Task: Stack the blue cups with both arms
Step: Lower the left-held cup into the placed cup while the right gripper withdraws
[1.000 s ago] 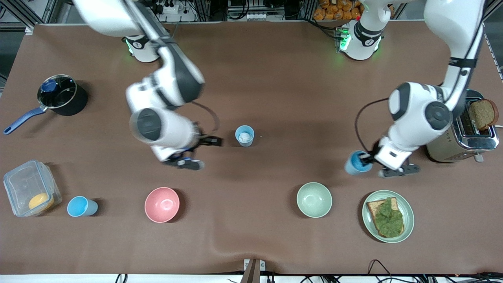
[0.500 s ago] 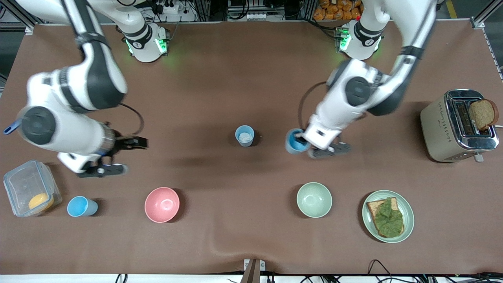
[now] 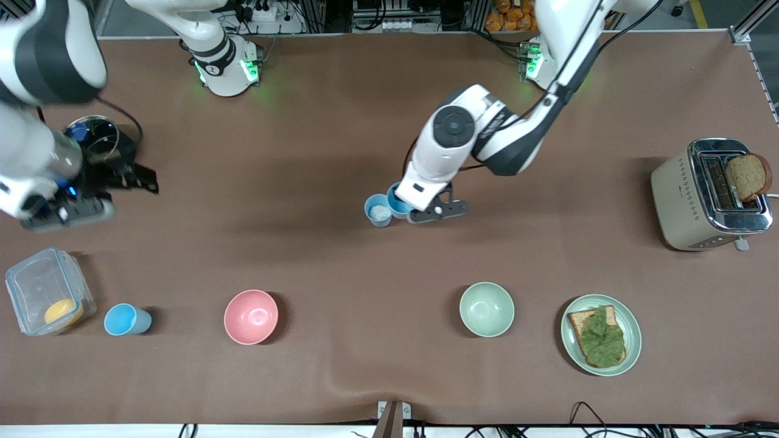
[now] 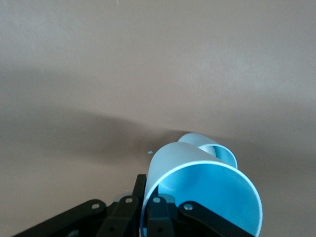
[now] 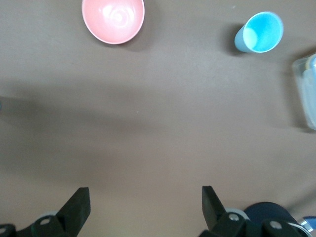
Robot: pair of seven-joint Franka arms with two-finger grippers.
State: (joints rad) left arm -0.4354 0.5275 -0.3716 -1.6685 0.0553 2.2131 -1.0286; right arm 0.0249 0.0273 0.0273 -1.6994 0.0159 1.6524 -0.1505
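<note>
The left pincer (image 3: 406,204) grips a blue cup (image 3: 398,202) at three o'clock of the middle cup (image 3: 378,210); centre it above, then lower. The right pincer (image 3: 141,180) hangs spread wide.

held cup (image 3: 398,202) at 3 o'clock, higher than centre cup (image 3: 378,210) | third cup (image 3: 125,319) between box (image 3: 47,289) and bowl (image 3: 251,316)
</note>
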